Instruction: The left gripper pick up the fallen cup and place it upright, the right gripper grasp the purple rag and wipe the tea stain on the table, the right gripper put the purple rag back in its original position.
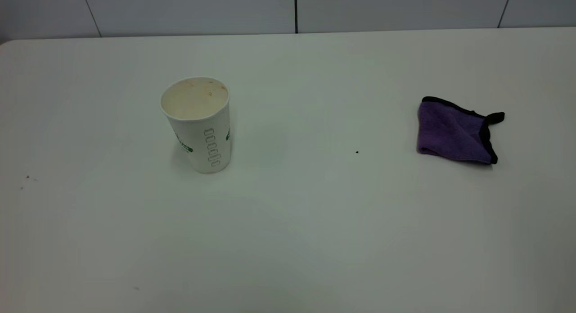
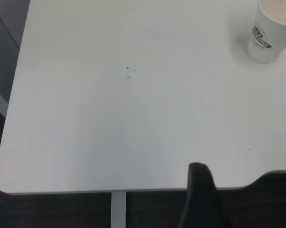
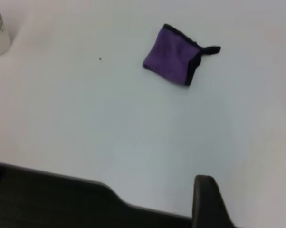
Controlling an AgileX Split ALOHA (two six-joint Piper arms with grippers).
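Observation:
The cup [image 1: 198, 124] stands upright on the table [image 1: 288, 223], left of centre, its cream, stained inside showing; it also shows in the left wrist view [image 2: 271, 31]. The purple rag [image 1: 454, 132] lies folded at the right, its black loop pointing right, and shows in the right wrist view [image 3: 175, 56]. No tea stain shows in any view. Neither arm is in the exterior view. My left gripper [image 2: 202, 199] shows only as a dark part over the table's edge, far from the cup. My right gripper [image 3: 250, 202] is open and empty near the table's edge, well away from the rag.
A tiny black speck [image 1: 357, 151] sits between the cup and the rag. A few small specks [image 1: 28, 178] lie near the table's left side. A grey panelled wall [image 1: 288, 9] stands behind the table's far edge.

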